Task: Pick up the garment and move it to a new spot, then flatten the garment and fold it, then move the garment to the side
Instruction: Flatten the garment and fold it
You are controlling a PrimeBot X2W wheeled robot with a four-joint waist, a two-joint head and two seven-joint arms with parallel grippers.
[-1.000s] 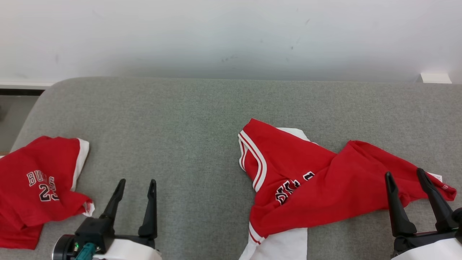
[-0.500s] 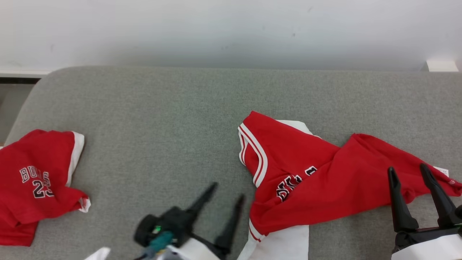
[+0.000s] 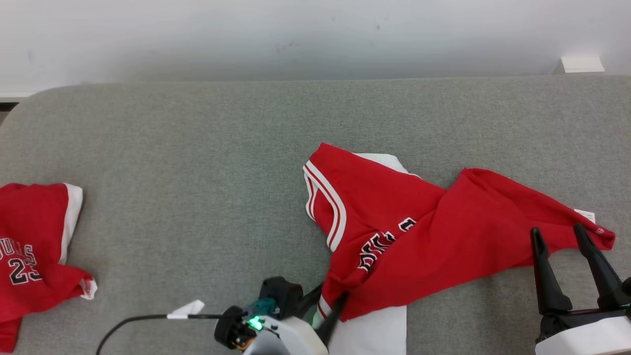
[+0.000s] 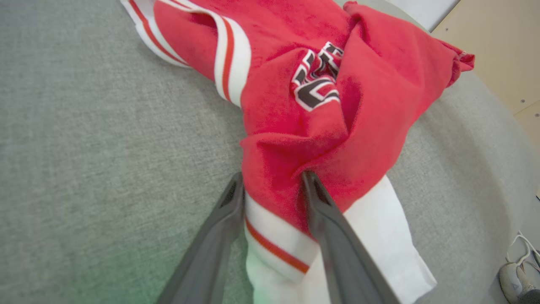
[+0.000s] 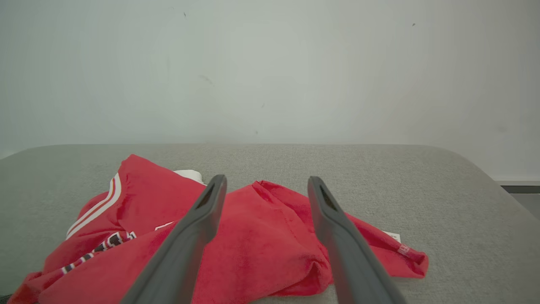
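The garment (image 3: 419, 231), a red jersey with white trim and dark lettering, lies crumpled on the grey padded surface (image 3: 197, 172), right of centre. My left gripper (image 3: 331, 292) is at its near left corner. In the left wrist view, my left gripper (image 4: 272, 181) stands open astride a bunched fold of the garment (image 4: 295, 109), red cloth and white hem filling the gap. My right gripper (image 3: 556, 229) is open at the lower right, over the garment's right end. The right wrist view has the right gripper (image 5: 266, 180) holding nothing, with the garment (image 5: 253, 249) below it.
A second red jersey (image 3: 34, 256) with a number lies at the surface's left edge. A dark cable (image 3: 138, 320) trails from my left wrist. A white wall backs the surface. Shoes (image 4: 519, 274) sit on the floor beyond the rounded right end.
My left gripper has swung right from open cushion to the garment's near left corner, and its jaws have narrowed a little. The head camera has shifted. The right gripper has held still.
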